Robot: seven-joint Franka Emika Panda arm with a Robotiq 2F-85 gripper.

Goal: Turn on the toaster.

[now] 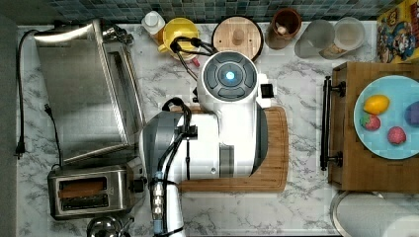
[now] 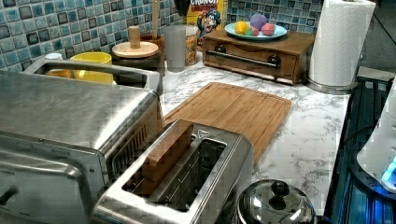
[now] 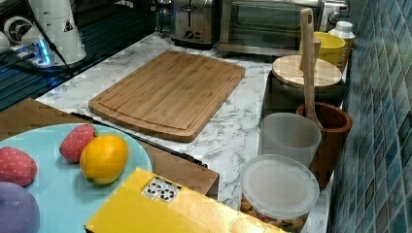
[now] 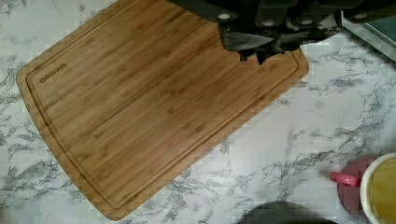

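On the marble counter stands the brushed-steel toaster; the hand is empty.

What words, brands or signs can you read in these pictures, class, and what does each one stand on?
"OAKSWARE" on a corner of the cutting board.
"CRUNCH" on the cereal box, top partly cut off.
Printed symbols on the yellow box: too small to read.
Markings on the toaster front: too blurred to read.

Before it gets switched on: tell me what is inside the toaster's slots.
In the left view, the toaster holds a brown bread-like slice standing in the slot nearer the toaster oven. The other slot shows only wire guides; its bottom is too dark to see.
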